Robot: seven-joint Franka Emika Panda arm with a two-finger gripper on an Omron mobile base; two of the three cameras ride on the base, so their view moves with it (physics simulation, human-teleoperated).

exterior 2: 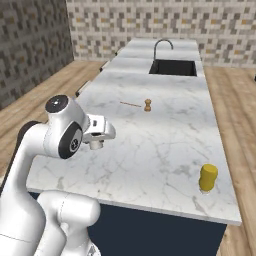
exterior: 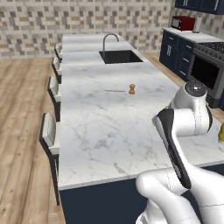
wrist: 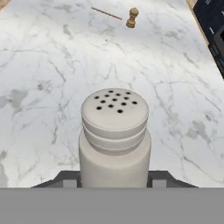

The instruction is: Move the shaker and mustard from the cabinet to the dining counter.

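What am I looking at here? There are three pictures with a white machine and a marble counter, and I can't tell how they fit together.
The white machine is a robot arm in a simulated kitchen. Two pictures come from cameras behind it, one to its left and one to its right. The third looks along its hand. All show the dining counter, a marble island with a black sink. On it lie a yellow mustard, a small brown wooden piece and a thin stick. Its fingers grip a pale shaker above the marble.
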